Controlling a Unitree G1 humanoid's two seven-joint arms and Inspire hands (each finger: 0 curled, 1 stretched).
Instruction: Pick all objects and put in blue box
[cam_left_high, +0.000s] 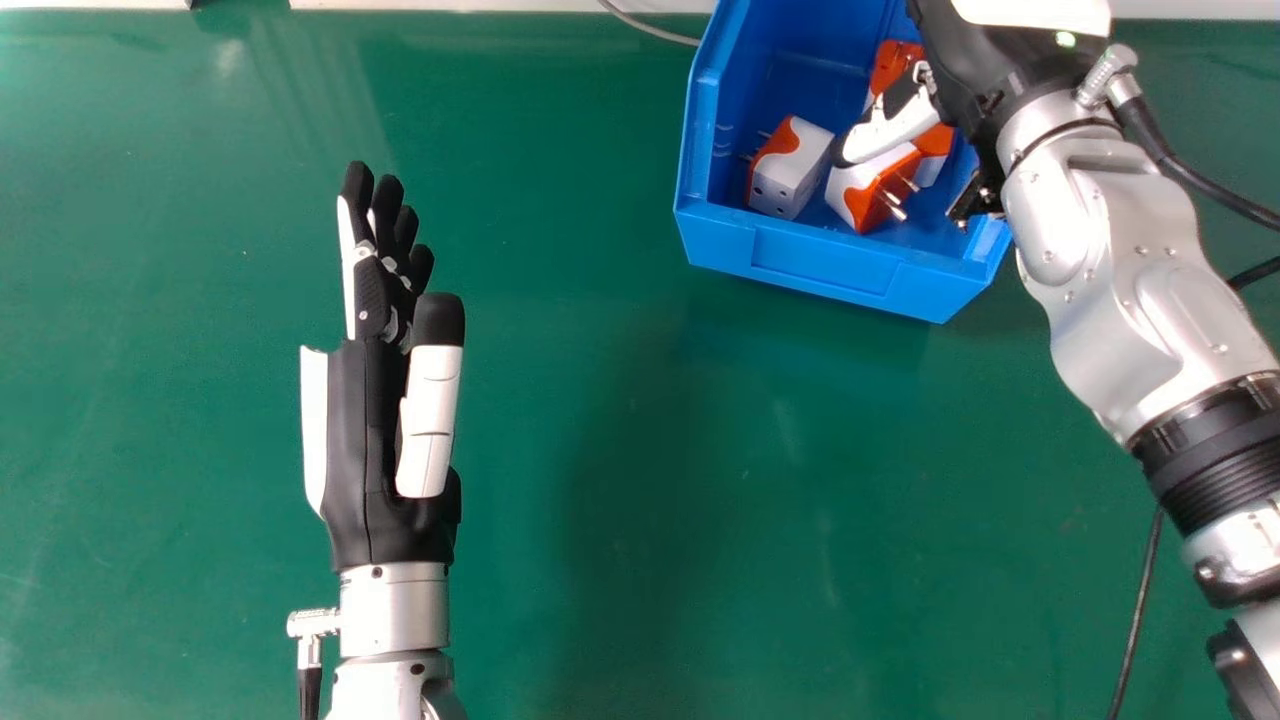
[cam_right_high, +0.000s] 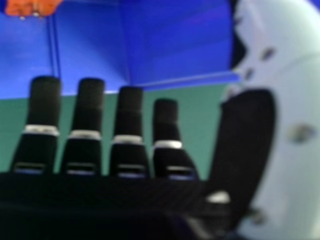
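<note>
The blue box (cam_left_high: 820, 262) stands at the upper right of the head view. Inside it lie several white and orange plug adapters, among them one at the left (cam_left_high: 790, 170) and one in the middle (cam_left_high: 872, 190) with metal pins showing. My right hand (cam_left_high: 985, 60) is over the box's right part, its thumb above the adapters, which it partly hides. In the right hand view the right hand (cam_right_high: 130, 112) is open, fingers straight and holding nothing, with the blue box (cam_right_high: 175, 45) beyond. My left hand (cam_left_high: 375, 430) is open and empty over the table's left part.
The green table (cam_left_high: 600, 450) spreads under both arms. A thin cable (cam_left_high: 650, 28) runs to the box's far left side, and black cables (cam_left_high: 1140, 610) lie at the right by my right forearm. A pale edge (cam_left_high: 450, 5) borders the table's far side.
</note>
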